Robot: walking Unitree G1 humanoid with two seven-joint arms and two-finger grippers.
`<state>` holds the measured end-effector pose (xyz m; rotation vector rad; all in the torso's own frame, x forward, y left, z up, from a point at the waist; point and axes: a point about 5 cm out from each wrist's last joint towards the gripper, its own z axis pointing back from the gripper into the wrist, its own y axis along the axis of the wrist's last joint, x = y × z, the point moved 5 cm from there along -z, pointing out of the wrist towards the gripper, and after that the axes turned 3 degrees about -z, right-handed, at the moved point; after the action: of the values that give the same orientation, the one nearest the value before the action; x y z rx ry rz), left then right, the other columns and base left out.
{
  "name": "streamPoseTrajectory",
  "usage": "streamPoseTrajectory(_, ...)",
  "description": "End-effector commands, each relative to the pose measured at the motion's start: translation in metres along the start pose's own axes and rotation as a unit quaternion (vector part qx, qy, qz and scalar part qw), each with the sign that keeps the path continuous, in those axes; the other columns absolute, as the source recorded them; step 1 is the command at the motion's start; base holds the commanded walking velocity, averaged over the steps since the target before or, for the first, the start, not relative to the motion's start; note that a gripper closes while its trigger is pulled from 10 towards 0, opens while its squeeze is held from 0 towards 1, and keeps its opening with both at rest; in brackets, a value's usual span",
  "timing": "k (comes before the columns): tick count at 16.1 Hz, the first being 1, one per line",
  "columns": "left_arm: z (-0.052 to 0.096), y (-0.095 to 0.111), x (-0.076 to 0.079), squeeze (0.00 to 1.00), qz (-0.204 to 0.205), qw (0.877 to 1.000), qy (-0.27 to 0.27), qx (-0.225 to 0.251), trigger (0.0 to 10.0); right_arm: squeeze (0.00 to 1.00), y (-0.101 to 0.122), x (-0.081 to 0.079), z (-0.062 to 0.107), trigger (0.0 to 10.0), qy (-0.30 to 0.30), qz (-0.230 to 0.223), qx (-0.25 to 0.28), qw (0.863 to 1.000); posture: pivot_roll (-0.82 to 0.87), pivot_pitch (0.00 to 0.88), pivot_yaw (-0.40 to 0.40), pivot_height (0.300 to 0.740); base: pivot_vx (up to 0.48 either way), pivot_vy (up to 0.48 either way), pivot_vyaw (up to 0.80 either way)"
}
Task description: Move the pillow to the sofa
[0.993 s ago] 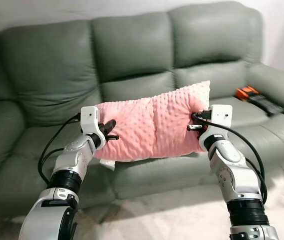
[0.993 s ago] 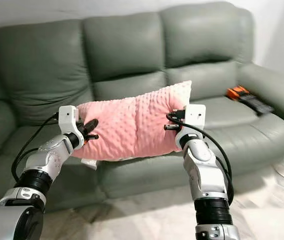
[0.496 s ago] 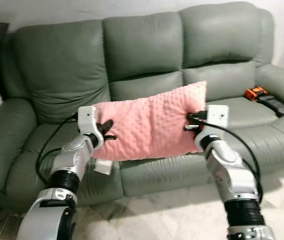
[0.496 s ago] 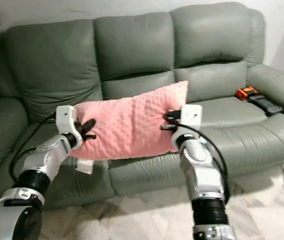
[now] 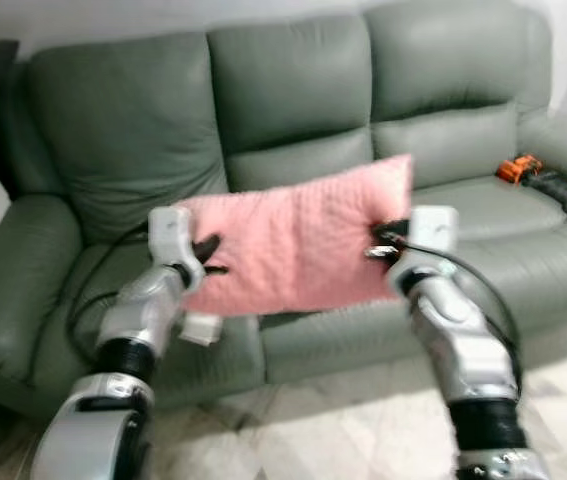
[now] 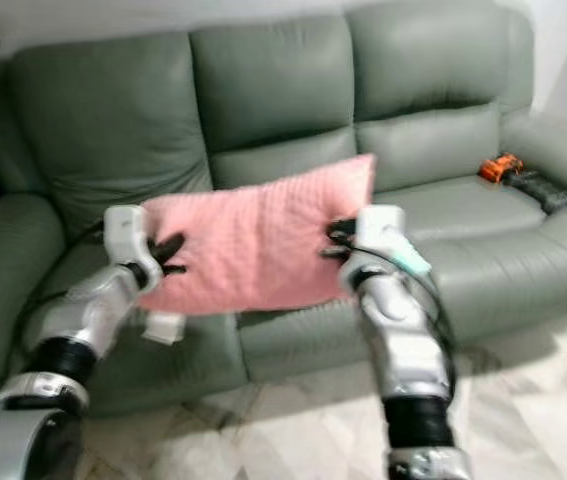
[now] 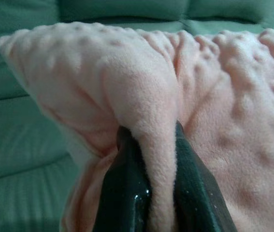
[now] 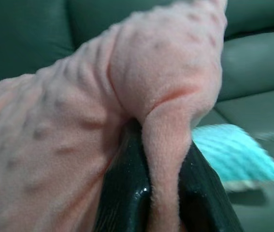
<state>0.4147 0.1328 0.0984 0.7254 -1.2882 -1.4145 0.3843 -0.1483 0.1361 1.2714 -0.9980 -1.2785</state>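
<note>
A pink dotted pillow (image 5: 293,235) hangs in the air in front of a grey-green three-seat sofa (image 5: 293,90), held between both arms. My left gripper (image 5: 205,255) is shut on the pillow's left edge; the left wrist view shows a fold of pink fabric (image 7: 153,145) pinched between the black fingers (image 7: 124,193). My right gripper (image 5: 378,240) is shut on the pillow's right edge, and the right wrist view shows the fabric (image 8: 165,145) squeezed between its fingers (image 8: 127,193). The pillow hovers over the front of the middle seat cushion (image 5: 363,330).
An orange and black tool (image 5: 543,178) lies on the right seat cushion. A small white tag (image 5: 198,328) dangles under the pillow's left end. A pale marble floor (image 5: 293,430) lies in front of the sofa. The left armrest (image 5: 13,280) bulges at the left.
The view has shifted and blurred as I move; the sofa sits farther right and more floor shows. The pillow stays held between both grippers, at about the same height.
</note>
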Motion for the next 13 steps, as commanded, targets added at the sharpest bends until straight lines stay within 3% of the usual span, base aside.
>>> streamPoseTrajectory(1,0.0014,0.0099,-0.0082,0.00,-0.012,1.000,0.012,0.011,10.0,0.00,0.0112,-0.0095,-0.0010,10.0,0.012,-0.002,0.020,1.000,-0.12,0.000,0.082,0.740,0.000,0.480,0.00)
streamPoseTrajectory(13,0.0027,0.0092,-0.0172,0.00,-0.023,0.999,0.042,0.015,10.0,0.00,0.0094,-0.0107,0.0001,10.0,0.014,0.001,0.022,1.000,-0.12,0.000,0.085,0.740,0.000,0.472,0.00)
